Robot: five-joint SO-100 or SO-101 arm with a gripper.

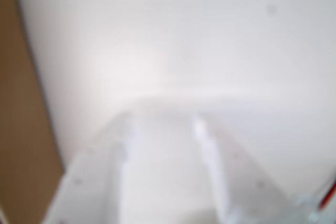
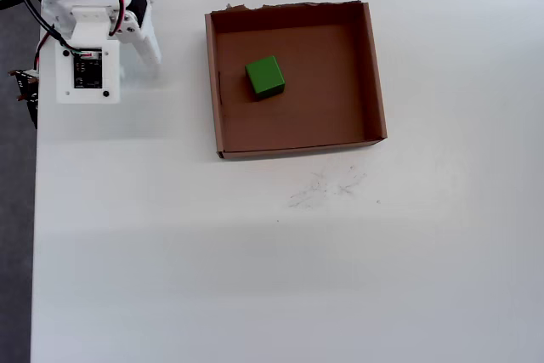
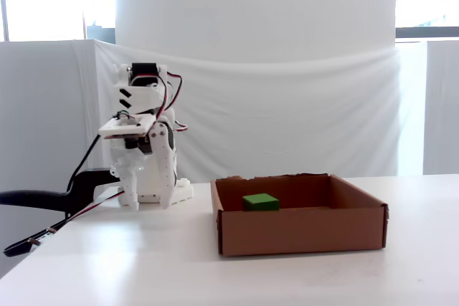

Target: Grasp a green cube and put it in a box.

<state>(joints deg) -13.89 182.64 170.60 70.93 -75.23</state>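
The green cube (image 2: pixel 264 76) lies on the floor of the brown cardboard box (image 2: pixel 373 74), left of its middle; the fixed view shows the cube (image 3: pixel 259 201) inside the box (image 3: pixel 301 229) too. My arm (image 2: pixel 85 48) is folded up at the table's far left corner, well clear of the box. The wrist view is heavily blurred: the two white fingers of my gripper (image 1: pixel 164 120) stand apart with only white table between them, and nothing is held. The box but not the cube shows in that view.
A white table (image 2: pixel 255 252) spreads in front of and to the right of the box. Cables and a black clamp (image 3: pixel 43 200) hang off the left edge by the arm's base. A blurred brown strip (image 1: pixel 18 129) runs down the wrist view's left side.
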